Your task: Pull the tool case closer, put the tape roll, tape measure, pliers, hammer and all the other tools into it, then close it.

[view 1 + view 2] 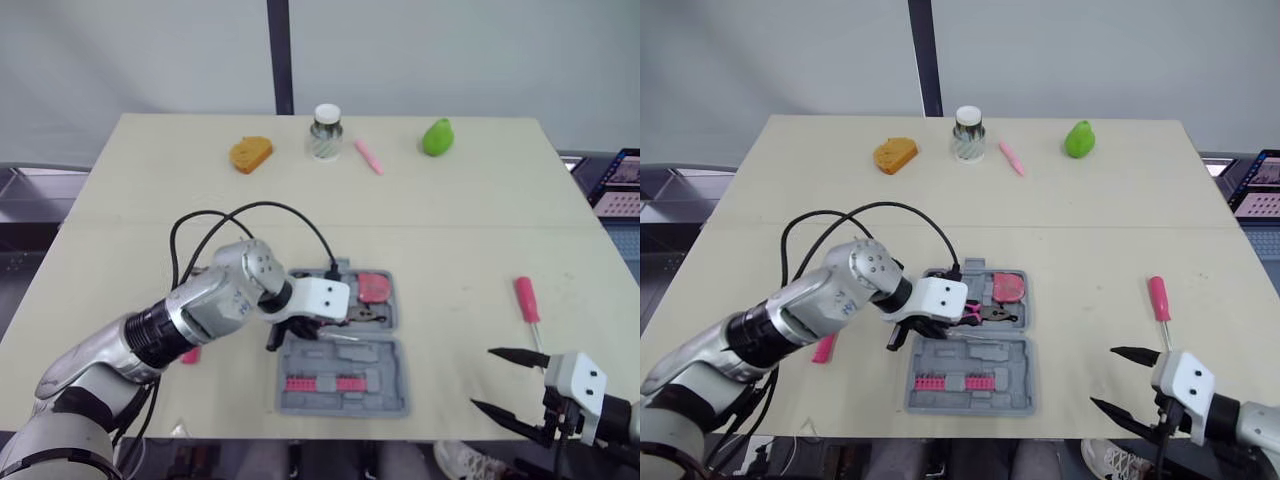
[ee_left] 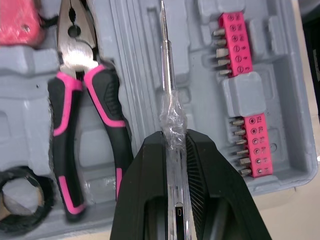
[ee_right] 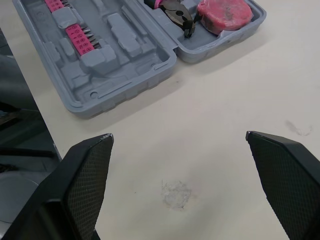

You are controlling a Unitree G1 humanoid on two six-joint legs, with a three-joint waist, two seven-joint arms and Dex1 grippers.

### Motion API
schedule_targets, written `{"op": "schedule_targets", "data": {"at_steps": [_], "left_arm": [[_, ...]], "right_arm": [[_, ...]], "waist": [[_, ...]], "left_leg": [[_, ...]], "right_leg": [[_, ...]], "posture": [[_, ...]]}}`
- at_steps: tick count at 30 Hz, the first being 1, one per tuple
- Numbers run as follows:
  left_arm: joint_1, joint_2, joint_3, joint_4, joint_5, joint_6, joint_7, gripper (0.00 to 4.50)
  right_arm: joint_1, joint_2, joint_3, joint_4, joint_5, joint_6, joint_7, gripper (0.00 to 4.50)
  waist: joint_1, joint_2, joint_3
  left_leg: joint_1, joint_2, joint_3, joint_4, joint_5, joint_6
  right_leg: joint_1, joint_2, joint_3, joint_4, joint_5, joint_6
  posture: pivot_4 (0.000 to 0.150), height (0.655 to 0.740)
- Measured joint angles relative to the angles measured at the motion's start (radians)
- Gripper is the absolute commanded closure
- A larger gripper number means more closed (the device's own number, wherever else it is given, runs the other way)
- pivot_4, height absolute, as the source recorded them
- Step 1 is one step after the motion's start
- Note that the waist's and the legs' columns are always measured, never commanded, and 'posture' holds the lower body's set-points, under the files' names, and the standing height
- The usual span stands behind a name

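A pale beige table [image 1: 480, 200] carries an open grey tool case [image 1: 385, 360] near its front edge, a pink-handled screwdriver [image 1: 527, 300] well to the right of it, and a small pink object [image 1: 190, 354] just left of it. Along the far edge lie an orange bread-like piece [image 1: 250, 154], a white-lidded jar [image 1: 325, 132], a pink pen [image 1: 369, 157] and a green pear-shaped object [image 1: 437, 137]

left arm [image 1: 190, 310] reached in from the left, forearm angled across | left gripper [image 2: 175, 137] clamped on a slim screwdriver [image 2: 167, 65], apparently pointing downward | right gripper [image 1: 482, 378] held low at right, fingers spread wide
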Motion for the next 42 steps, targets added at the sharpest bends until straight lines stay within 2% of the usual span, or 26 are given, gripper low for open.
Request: {"op": "schedule_targets", "data": {"at_steps": [10,24,42], "left_arm": [[-0.006,-0.044,-0.042,-0.02,0.0,0.172,0.057,4.46],[-0.009,-0.115,-0.101,0.032,0.0,0.161,0.118,4.46],[-0.015,-0.137,-0.115,0.084,0.001,0.134,0.137,4.46]], "right_arm": [[0.008,-0.001,-0.008,0.0,0.0,0.0,0.0,0.0],[0.025,-0.003,-0.009,-0.012,0.0,0.002,-0.004,0.0],[0.067,0.0,-0.012,-0.037,-0.012,0.002,-0.018,0.0]], "waist": [[0.001,0.0,0.0],[0.003,0.0,0.0],[0.002,0.0,0.0]], "left_leg": [[0.0,0.0,-0.001,0.001,0.0,0.0],[0.0,-0.001,-0.001,0.002,0.0,0.0],[0.0,-0.001,-0.002,0.002,0.0,0.0]], "right_leg": [[0.001,-0.001,0.0,0.0,0.0,0.0],[0.001,-0.001,-0.001,0.001,0.0,0.0],[0.001,-0.001,-0.001,0.001,0.0,0.0]], "posture": [[0.15,0.695],[0.15,0.695],[0.15,0.695]]}}
